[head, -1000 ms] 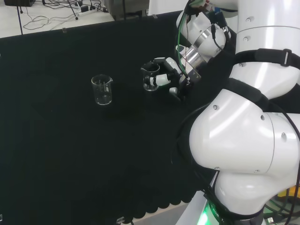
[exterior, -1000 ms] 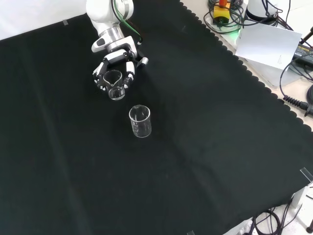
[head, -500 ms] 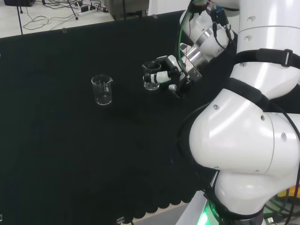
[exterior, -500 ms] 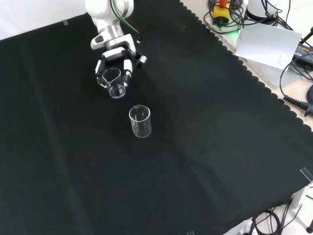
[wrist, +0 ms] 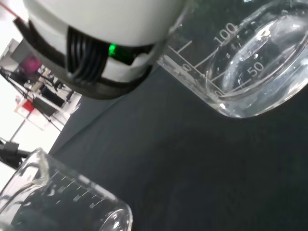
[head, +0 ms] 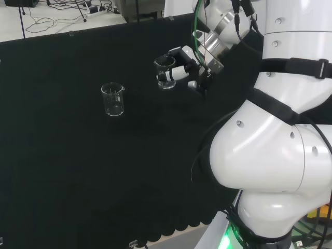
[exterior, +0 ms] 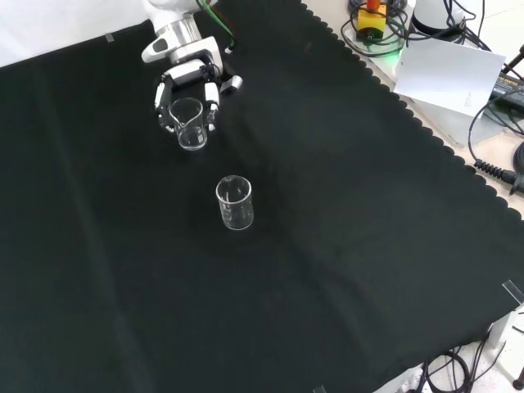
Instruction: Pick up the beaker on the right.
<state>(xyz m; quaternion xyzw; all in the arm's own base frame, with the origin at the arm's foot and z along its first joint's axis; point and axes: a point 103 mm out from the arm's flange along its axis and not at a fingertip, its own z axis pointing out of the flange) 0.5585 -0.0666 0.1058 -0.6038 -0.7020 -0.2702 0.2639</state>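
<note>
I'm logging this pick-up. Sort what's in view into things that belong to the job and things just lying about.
Part of the job:
- held beaker, raised off the cloth
- robot hand, curled round that beaker

Just lying about:
- other beaker, standing alone on the cloth
- white sheet beyond the cloth's edge
- cables near that sheet

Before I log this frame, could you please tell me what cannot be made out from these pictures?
- Whether the held beaker has cleared the cloth: neither the head view nor the front view shows the gap plainly.
- The far side of the held beaker in the front view: the hand and its fingers cover it.
- The other beaker in the wrist view: cut off by the picture's edge.
- Whether either beaker holds liquid: the clear glass makes it hard to tell.
</note>
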